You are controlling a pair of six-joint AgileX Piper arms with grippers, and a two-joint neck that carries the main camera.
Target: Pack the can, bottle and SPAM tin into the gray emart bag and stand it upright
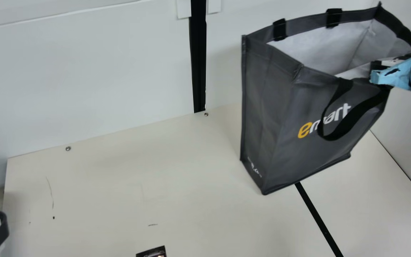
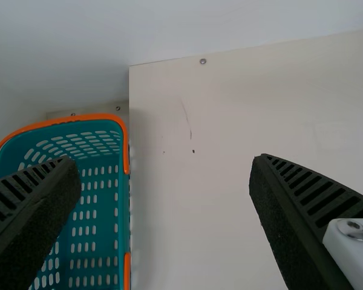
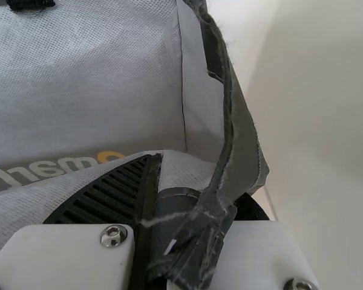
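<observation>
Step likely bag-standing: gray emart bag tilted, mouth open; right gripper clamped on its rim; left gripper spread, empty, well apart from bag; next, settle bag level on table before release

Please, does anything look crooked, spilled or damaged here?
The gray bag looks odd: its rim is crumpled where my right end effector pinches it. The table has small dark marks. I see no spill.

Bright diffuse light, soft shadow on wall beside bag, faint shade along left edge of table, glint on screw
</observation>
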